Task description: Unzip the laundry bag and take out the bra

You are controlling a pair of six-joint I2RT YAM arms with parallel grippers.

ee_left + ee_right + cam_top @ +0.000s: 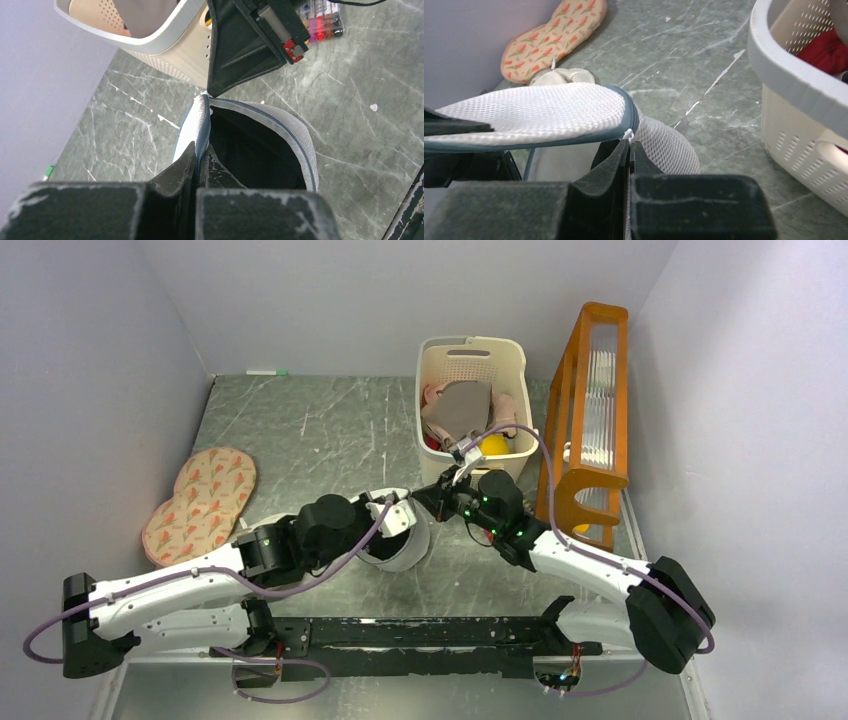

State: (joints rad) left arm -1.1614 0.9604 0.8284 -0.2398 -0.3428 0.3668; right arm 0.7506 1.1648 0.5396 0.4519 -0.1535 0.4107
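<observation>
The laundry bag [539, 112] is white mesh cloth; the table [320, 430] looks matt, marbled grey (scratched); the basket [470, 368], smooth perforated plastic.

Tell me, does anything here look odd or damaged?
The laundry bag gapes half-open, held at its rim by the left fingers and right fingers. The left pair's black coating is chipped.

White mesh laundry bag [408, 542] (lid agape)

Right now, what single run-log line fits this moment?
stage: unzipping | left gripper: shut on laundry bag rim | right gripper: shut on zip pull | bag: partly open | bra: seen inside bag
</observation>
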